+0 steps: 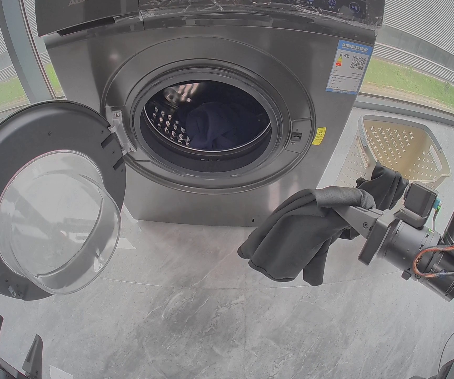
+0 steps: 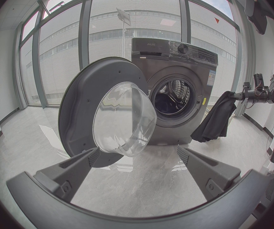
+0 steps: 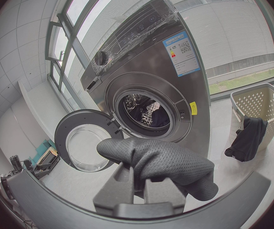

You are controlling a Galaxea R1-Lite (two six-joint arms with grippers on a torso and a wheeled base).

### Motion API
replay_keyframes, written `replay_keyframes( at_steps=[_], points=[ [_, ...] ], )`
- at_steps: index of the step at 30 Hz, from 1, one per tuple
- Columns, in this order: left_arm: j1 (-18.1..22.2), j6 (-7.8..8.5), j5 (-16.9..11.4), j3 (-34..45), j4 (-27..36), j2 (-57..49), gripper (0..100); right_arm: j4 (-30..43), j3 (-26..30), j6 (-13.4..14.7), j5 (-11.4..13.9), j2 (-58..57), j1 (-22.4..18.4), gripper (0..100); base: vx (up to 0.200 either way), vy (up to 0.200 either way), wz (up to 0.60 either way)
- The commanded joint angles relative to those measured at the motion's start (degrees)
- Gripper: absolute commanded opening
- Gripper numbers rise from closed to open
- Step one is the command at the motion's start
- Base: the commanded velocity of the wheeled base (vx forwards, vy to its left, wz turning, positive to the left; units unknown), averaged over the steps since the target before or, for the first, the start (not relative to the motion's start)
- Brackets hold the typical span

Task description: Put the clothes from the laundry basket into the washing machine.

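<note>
My right gripper (image 1: pixel 352 211) is shut on a dark grey garment (image 1: pixel 295 232), held above the floor to the right of the washing machine (image 1: pixel 300 75). In the right wrist view the garment (image 3: pixel 162 159) drapes over the shut gripper (image 3: pixel 138 183). The machine's porthole is open, with dark blue clothes (image 1: pixel 216 125) in the drum. The beige laundry basket (image 1: pixel 437 153) stands right of the machine, behind the arm; another dark garment (image 3: pixel 248 137) hangs over its rim. My left gripper (image 2: pixel 140 163) is open and holds nothing, low at the near left (image 1: pixel 13 348).
The round door (image 1: pixel 37 132) with its clear bowl is swung wide open to the left of the porthole. Grey tiled floor (image 1: pixel 211 311) lies bare in front of the machine. Windows stand behind the machine and basket.
</note>
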Motion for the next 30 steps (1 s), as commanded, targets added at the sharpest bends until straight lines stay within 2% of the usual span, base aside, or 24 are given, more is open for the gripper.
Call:
replay_keyframes(
  at_steps=[1, 6, 12, 20, 25, 28, 30],
  points=[
    [0.0, -0.01, 0.0, 0.8, 0.0, -0.9, 100, 0.0, 0.0, 0.0, 0.0, 0.1, 0.1, 0, 0.000, 0.000, 0.00],
    [0.0, -0.01, 0.0, 0.7, 0.0, -0.8, 100, 0.0, 0.0, 0.0, 0.0, 0.2, 0.2, 0, 0.000, 0.000, 0.00],
    [0.0, -0.01, 0.0, 0.7, 0.0, -0.8, 100, 0.0, 0.0, 0.0, 0.0, 0.2, 0.2, 0, 0.000, 0.200, 0.00],
    [0.0, -0.01, 0.0, 0.7, 0.0, -0.9, 100, 0.0, 0.0, -0.3, 0.1, 0.8, 0.4, 0, 0.000, 0.000, 0.00],
    [0.1, 0.69, 0.1, 0.8, -0.2, -0.9, 100, 0.0, -0.4, -0.7, 0.1, 1.2, 1.1, 0, 0.000, 0.000, 0.00],
    [0.2, 2.10, 0.0, 0.9, -0.1, -0.9, 100, -0.1, -1.1, -0.8, -0.1, 2.1, 2.2, 0, 0.000, 0.000, 0.00],
    [0.2, 1.92, 0.0, 0.9, 0.0, -0.9, 100, -0.1, -2.1, -0.9, -0.3, 2.8, 3.3, 0, 0.000, 0.000, 0.00]
  ],
)
